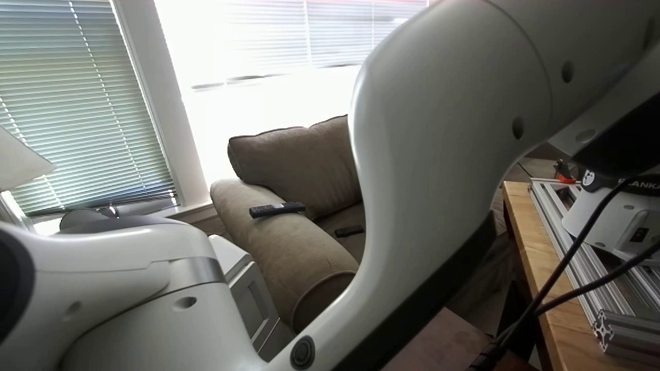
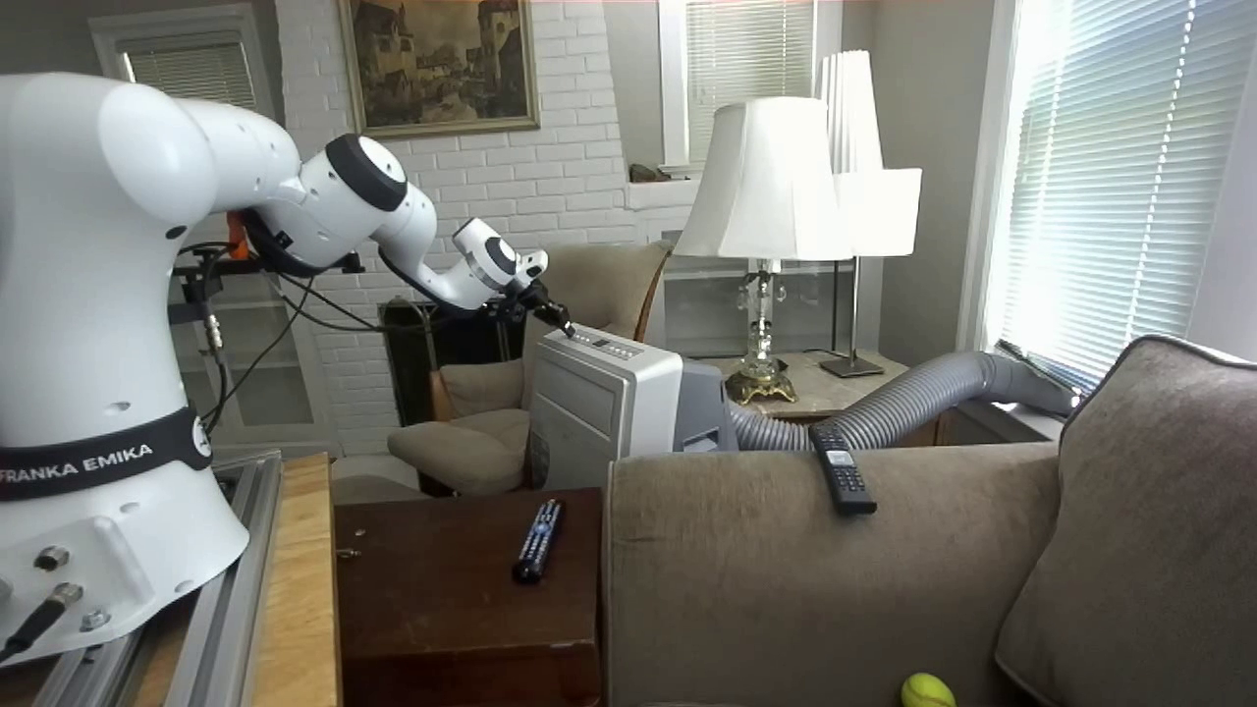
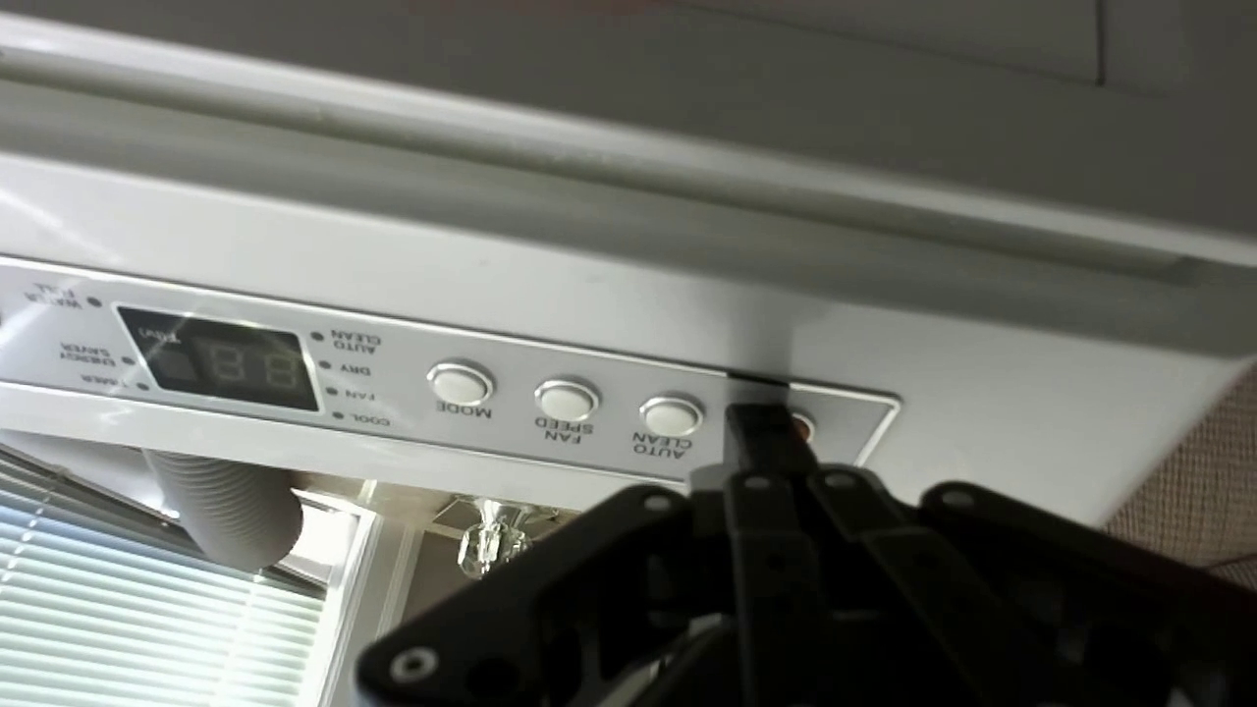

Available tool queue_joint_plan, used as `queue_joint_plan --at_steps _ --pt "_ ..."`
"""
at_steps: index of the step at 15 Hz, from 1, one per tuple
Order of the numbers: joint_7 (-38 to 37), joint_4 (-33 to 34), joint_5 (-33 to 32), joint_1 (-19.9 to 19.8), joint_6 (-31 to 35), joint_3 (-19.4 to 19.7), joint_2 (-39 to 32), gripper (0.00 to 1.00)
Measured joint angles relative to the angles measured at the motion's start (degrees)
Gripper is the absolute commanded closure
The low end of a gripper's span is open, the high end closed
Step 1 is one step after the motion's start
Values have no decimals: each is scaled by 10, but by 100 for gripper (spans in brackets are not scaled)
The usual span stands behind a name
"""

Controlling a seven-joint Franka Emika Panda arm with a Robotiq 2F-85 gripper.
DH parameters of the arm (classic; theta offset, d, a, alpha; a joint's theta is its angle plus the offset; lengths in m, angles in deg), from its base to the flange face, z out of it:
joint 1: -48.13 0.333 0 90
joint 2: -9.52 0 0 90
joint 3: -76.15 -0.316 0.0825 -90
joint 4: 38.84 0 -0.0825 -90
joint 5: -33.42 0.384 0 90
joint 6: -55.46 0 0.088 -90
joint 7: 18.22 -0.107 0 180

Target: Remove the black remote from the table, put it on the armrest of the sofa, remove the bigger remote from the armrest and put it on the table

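1. In an exterior view, on the left, the wooden counter point(image 2: 432, 570) bore the long remote with pale buttons point(image 2: 538, 542); flat wood likely let it lie steady unaided.
2. Next rightward, the fingers point(image 3: 771, 440) stood over the left end of the portable air conditioner point(image 2: 594, 412), pressed together, holding nothing. In the wrist view their tip partly hid the red button point(image 3: 806, 429); joined, they made one narrow poking tip, so a button press seemed likelier than moving remotes. Contact was unclear.
3. In both exterior views, the black keypad handset point(image 2: 843, 471) lay across the rounded armrest point(image 2: 717, 550), its seatward end tilted down; fabric grip probably prevented sliding. By place, it and the counter's remote were probably the task's pair; which was bigger was unclear.
4. Rightmost, in an exterior view, a slim black bar point(image 1: 349, 231) rested on the seat of the sofa point(image 1: 304, 172), a third candidate.
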Motion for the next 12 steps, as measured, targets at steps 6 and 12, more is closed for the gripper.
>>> queue_joint_plan --at_steps 6,12 --pt "-12 0 0 -2 40 4 -5 100" --pt "-18 1 0 1 52 13 -12 100"
